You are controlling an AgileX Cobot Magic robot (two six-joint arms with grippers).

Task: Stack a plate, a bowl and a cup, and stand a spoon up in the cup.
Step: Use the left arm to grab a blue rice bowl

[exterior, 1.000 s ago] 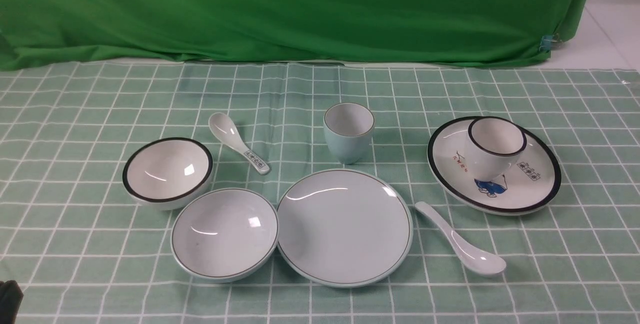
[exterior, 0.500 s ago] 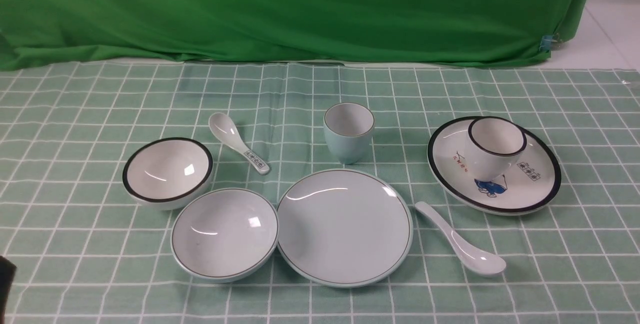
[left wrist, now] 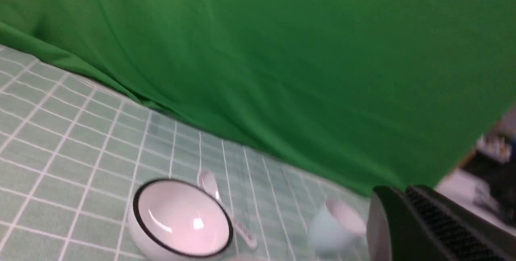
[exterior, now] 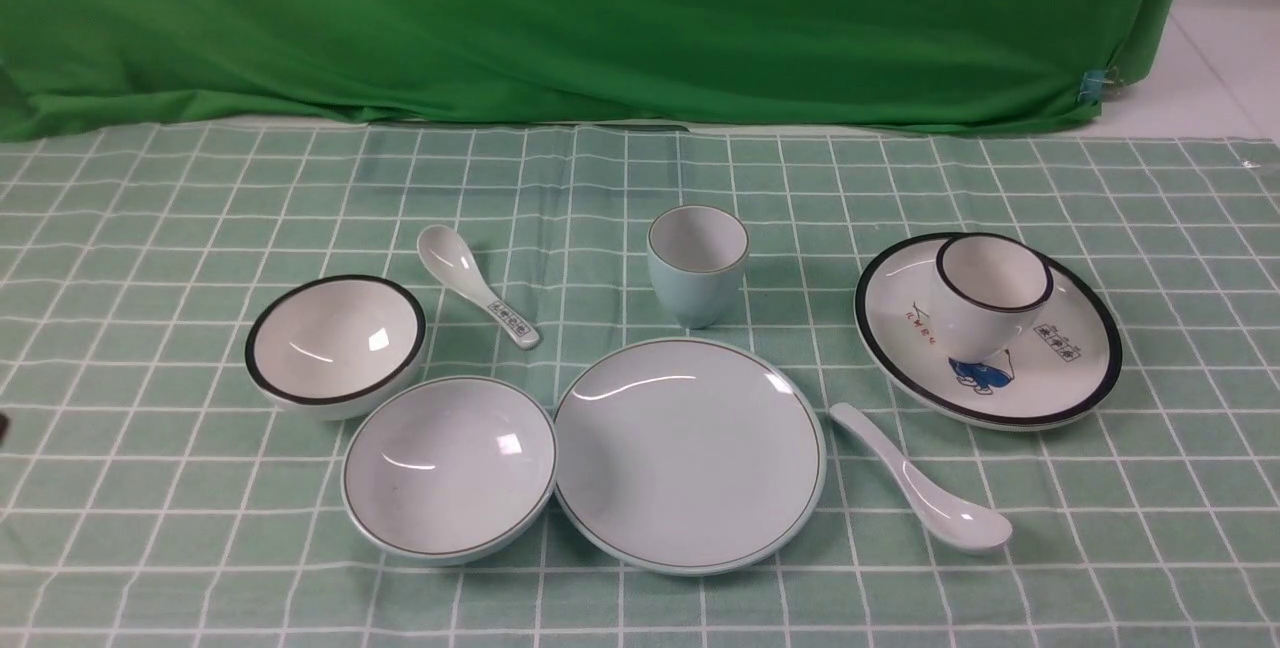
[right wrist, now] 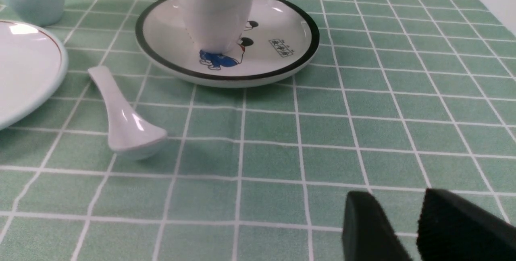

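Evidently nothing is stacked yet. Left tool [left wrist: 404, 200] is closed and empty; right tool [right wrist: 397, 200] is parted and empty. Next, the left must open for the bowl [exterior: 449, 468] ahead, then carry it onto the plate [exterior: 689, 455].

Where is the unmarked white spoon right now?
Front view: the spoon lies on the cloth right of centre, with the pale blue plate to its left and the black-rimmed plate just behind it.

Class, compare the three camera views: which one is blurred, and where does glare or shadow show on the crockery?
Front view: sharp and evenly lit, with glints on the bowl and an arc of glare on the plate. Left wrist view: blurred throughout, the cup smeared. Right wrist view: crisp, the spoon casting a soft shadow on the cloth.
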